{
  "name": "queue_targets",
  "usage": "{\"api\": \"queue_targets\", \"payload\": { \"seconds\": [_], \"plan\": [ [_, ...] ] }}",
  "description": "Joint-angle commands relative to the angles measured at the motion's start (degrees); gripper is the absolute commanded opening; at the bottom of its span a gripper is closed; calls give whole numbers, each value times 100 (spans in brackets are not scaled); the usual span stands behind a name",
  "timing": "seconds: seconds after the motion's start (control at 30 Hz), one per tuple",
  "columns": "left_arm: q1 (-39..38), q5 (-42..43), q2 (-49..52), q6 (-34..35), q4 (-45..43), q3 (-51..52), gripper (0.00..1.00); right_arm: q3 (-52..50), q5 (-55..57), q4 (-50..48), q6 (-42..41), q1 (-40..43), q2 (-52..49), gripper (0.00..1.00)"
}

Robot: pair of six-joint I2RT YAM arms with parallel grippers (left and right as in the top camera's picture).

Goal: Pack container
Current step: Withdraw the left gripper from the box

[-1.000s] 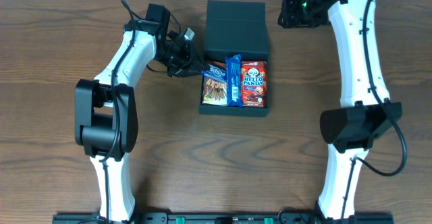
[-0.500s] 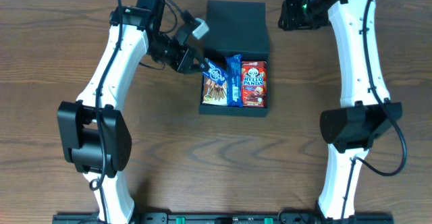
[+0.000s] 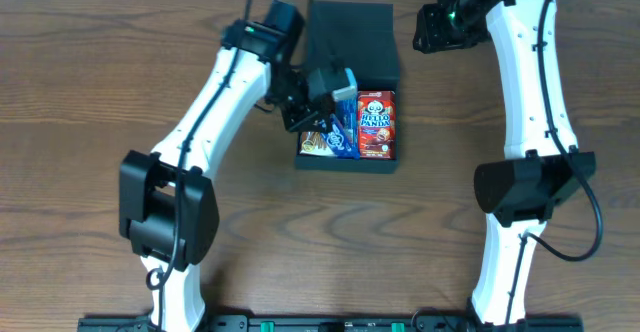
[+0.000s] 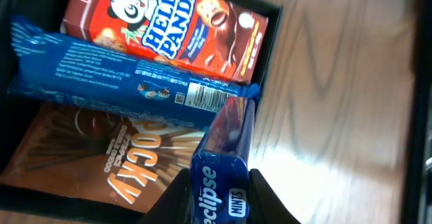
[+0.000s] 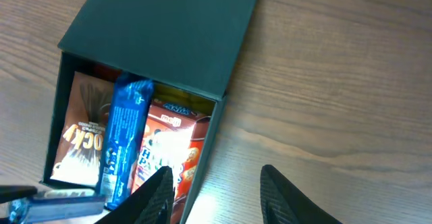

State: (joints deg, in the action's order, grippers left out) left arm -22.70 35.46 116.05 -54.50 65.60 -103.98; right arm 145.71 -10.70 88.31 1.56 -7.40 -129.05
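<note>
1. Left arm: it reached from the table's near left edge diagonally up to the container (image 3: 346, 163), elbow out to the left, with the wrist over the tray's far-left part.
2. Left gripper (image 4: 219, 205): it was closed on an Eclipse mints packet (image 4: 221, 173). The fingers (image 4: 172, 202) pinched the packet's two long sides, and it hung above the tray, tilted.
3. Right arm: it stretched up the table's right side, wrist bent inward near the far edge.
4. Right gripper (image 5: 217, 196): the fingers were spread with nothing between them. It hovered beside the lid's (image 3: 350, 34) far-right corner, apart from it.
5. Container: dark teal, at table centre, with the lid folded back flat toward the far edge.
6. Contents, lying flat side by side:
   - Pocky packet (image 4: 88, 158) against the left wall.
   - Blue wafer packet (image 4: 115, 81) in the middle.
   - Hello Panda box (image 3: 377, 124) against the right wall.
7. Edges: the three packets spanned the tray's width. Bare wood of the table (image 3: 80, 92) showed on both sides of the container. The two grippers were well apart.
</note>
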Motion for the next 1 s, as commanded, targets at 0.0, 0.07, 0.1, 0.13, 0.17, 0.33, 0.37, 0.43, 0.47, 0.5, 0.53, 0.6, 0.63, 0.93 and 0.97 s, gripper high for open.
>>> {"api": "queue_targets", "payload": {
  "seconds": [0.0,0.07,0.1,0.13,0.17,0.33,0.37,0.43,0.47,0.5,0.53,0.6,0.63,0.93,0.97],
  "plan": [
    [17,-619,96,-350,4,-87,6,7,-26,44,131,31,323,42],
    [48,-675,96,-428,55,-87,6,7,-26,90,131,28,358,42],
    [59,-739,96,-448,76,-87,6,7,-26,120,131,28,374,42],
    [72,-861,96,-490,109,-87,6,7,-26,149,131,28,382,42],
    [90,-986,96,-568,168,-87,6,7,-26,177,131,28,396,42],
    [94,-988,96,-619,186,-87,6,7,-26,240,129,24,402,42],
    [94,-990,96,-619,181,-87,6,7,-28,238,129,24,402,42],
    [96,-994,96,-566,136,-87,34,7,-28,238,131,24,402,43],
    [96,-997,96,-509,101,-87,63,7,-26,238,129,24,402,43],
    [98,-1003,96,-372,15,-87,96,7,-28,238,129,24,402,43],
    [98,-1032,96,-212,-96,-87,95,7,-28,238,129,24,402,43],
    [98,-1062,96,-20,-256,-87,95,7,-28,238,129,24,402,44],
    [98,-1062,96,37,-299,-87,95,7,-28,238,129,24,402,43],
    [225,-2002,96,2031,-1158,-87,95,4,-17,120,201,24,402,44],
    [289,-2072,96,2315,-1222,-87,97,4,-2,61,199,24,400,44]
  ]
}}
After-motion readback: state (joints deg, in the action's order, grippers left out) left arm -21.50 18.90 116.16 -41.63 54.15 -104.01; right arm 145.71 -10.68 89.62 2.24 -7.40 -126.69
